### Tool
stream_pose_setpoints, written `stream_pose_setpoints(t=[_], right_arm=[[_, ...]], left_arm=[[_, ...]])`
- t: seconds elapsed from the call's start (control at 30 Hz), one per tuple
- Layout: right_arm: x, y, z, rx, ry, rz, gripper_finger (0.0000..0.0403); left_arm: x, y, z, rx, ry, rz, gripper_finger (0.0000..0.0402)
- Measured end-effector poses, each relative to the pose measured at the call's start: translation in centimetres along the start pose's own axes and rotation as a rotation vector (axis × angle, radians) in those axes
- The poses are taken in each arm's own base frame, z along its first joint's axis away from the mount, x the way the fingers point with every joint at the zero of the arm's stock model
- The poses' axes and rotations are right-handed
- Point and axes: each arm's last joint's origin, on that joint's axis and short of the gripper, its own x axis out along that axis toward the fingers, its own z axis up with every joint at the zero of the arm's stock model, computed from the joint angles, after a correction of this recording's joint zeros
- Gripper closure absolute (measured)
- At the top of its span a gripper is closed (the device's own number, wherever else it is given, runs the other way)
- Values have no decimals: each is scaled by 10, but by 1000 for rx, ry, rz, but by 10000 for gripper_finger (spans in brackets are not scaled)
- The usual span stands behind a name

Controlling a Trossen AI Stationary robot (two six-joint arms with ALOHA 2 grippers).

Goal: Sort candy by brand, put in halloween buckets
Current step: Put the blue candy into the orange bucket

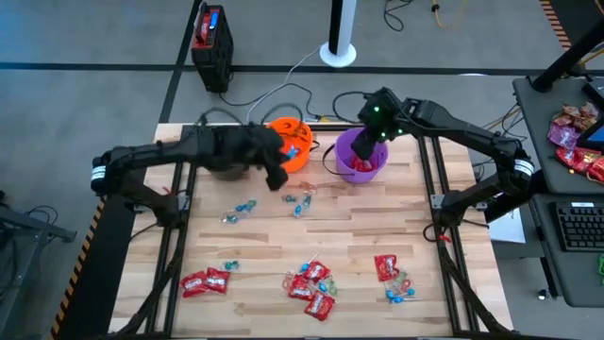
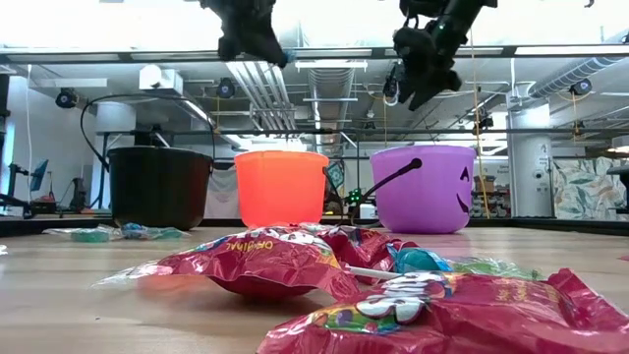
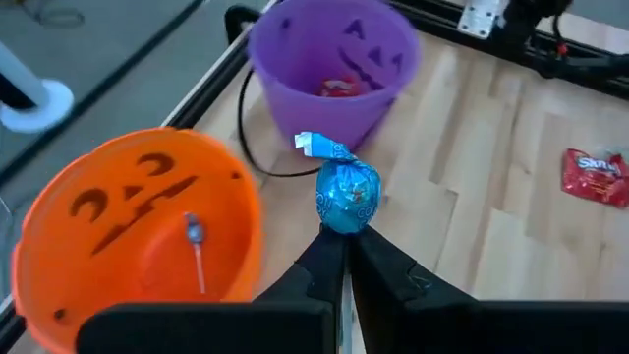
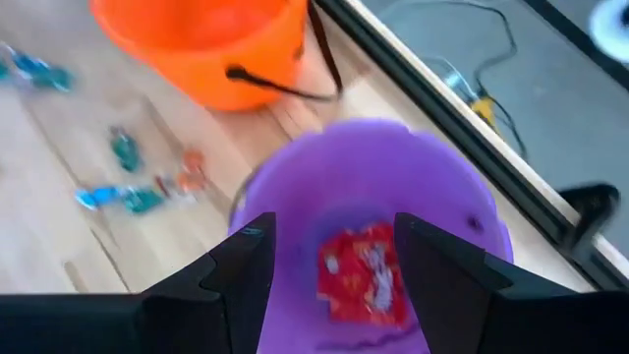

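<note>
Candy lies scattered over the lower half of the wooden table [image 1: 377, 203] in the high view — red packets [image 1: 205, 280] at lower left, another cluster of red packets with blue pieces [image 1: 311, 286] at lower centre, and a red packet [image 1: 386, 266] at lower right, with small blue twist-wrapped sweets [image 1: 300, 202] nearer the middle. Along the upper edge stand the halloween buckets: the black bucket [image 2: 159, 186], the orange bucket [image 1: 293, 140] and the purple bucket [image 1: 361, 156]. The left gripper [image 3: 343, 234] hangs beside the orange bucket's rim, fingers pinched tight on a blue-wrapped lollipop [image 3: 347, 195]; a lollipop on a thin stick [image 3: 196, 247] already lies inside the orange bucket. The right gripper [image 4: 329, 246] hovers directly above the purple bucket with its fingers [image 4: 246, 258] partly open and nothing between them — a red packet [image 4: 364, 273] rests on the bucket's floor below.
</note>
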Motion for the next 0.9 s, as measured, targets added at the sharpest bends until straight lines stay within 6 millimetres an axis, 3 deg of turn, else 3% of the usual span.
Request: stream_pose_setpoints(t=[0.17,0.33,0.57,0.67,0.9], right_arm=[[0,-18,11,50,-82,56,202],[-1,-37,17,96,-146,21,202],[-6,-62,30,210,-287,-20,202],[-8,-66,34,253,-341,-19,202],[-8,-68,35,289,-363,-91,202]], left_arm=[[7,43,8,44,-14,5,401],[21,84,7,111,27,-24,402],[34,143,9,128,-45,-54,402],[41,153,9,116,-59,-49,402],[63,147,5,87,-17,-103,401]])
